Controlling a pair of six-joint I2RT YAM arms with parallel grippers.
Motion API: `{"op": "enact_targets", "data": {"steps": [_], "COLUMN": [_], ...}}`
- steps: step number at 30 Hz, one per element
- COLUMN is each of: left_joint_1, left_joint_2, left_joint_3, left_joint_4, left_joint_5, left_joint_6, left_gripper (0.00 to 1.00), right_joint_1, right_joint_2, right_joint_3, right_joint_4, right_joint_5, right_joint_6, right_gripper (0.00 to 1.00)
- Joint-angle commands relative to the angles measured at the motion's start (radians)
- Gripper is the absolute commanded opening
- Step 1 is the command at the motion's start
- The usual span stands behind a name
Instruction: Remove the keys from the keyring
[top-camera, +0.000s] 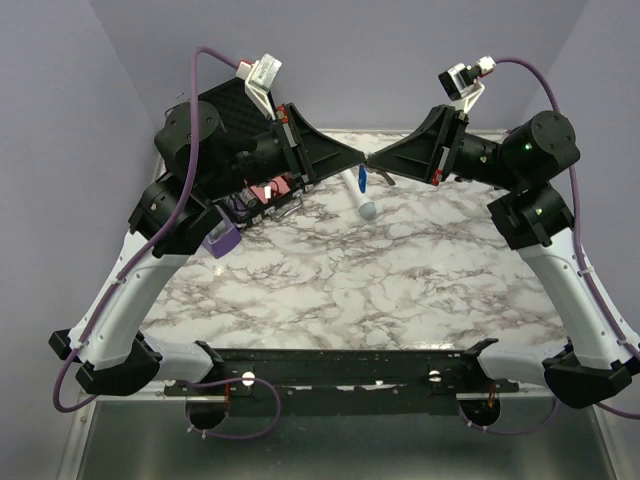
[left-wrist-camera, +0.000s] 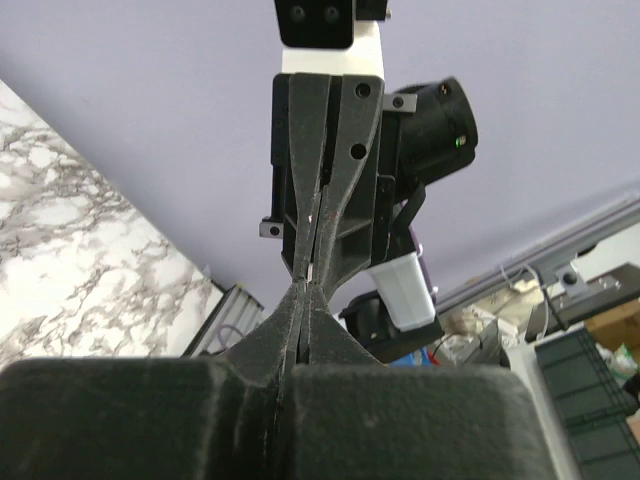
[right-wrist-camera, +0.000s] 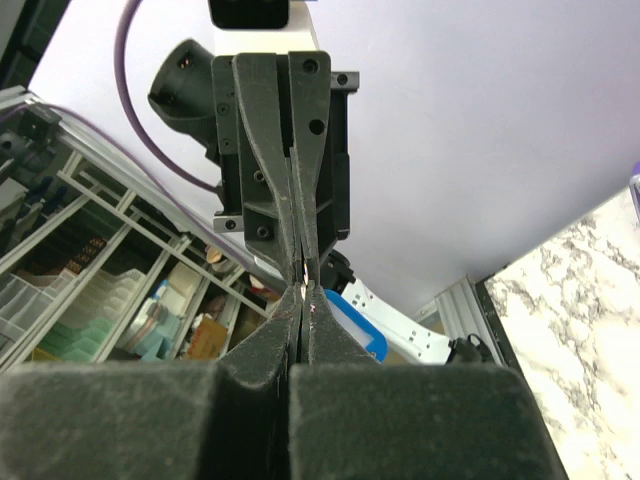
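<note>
Above the far middle of the marble table, the left gripper and the right gripper meet tip to tip, well clear of the surface. Both wrist views show each pair of jaws pressed fully together with no gap. One tiny silver-grey sliver, seemingly a key, sits right where the two sets of tips touch; which pair pinches it cannot be told. Just below that meeting point shows one small blue bit, apparently the keyring; whether it hangs from the tips or lies on the table is unclear. Nearer along the table lies one white wand with a blue end. Further left, under the left arm, sit one red item and one purple object.
</note>
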Motion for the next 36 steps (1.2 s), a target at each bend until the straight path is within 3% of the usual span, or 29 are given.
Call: {"op": "enact_targets", "data": {"steps": [1, 14, 18, 26, 30, 36], "left_joint_1": [-0.042, -0.059, -0.057, -0.05, -0.034, 0.059], "left_joint_2": [-0.007, -0.025, -0.039, -0.065, -0.085, -0.079], "left_joint_3": [-0.03, -0.064, -0.069, -0.021, -0.007, 0.045], "left_joint_4": [0.06, 0.106, 0.083, -0.045, -0.095, -0.155], "left_joint_5": [-0.116, -0.173, -0.167, -0.175, -0.175, -0.037], "left_joint_6": [-0.067, -0.073, -0.041, 0.065, 0.107, 0.159], "left_gripper": [0.0, 0.0, 0.18, 0.78, 0.87, 0.88], "right_joint_1": [0.006, 0.006, 0.006, 0.006, 0.006, 0.006], "right_joint_2": [0.012, 0.009, -0.004, -0.024, -0.009, 0.014], "right_joint_3": [-0.01, -0.02, -0.023, -0.054, -0.031, -0.002], "right_joint_4": [0.107, 0.127, 0.097, 0.082, 0.042, -0.01], "right_joint_5": [0.087, 0.095, 0.093, 0.087, 0.061, -0.017], "right_joint_6": [0.043, 0.063, 0.051, 0.031, 0.005, -0.018], "right_gripper": [0.01, 0.01, 0.01, 0.01, 0.01, 0.01]}}
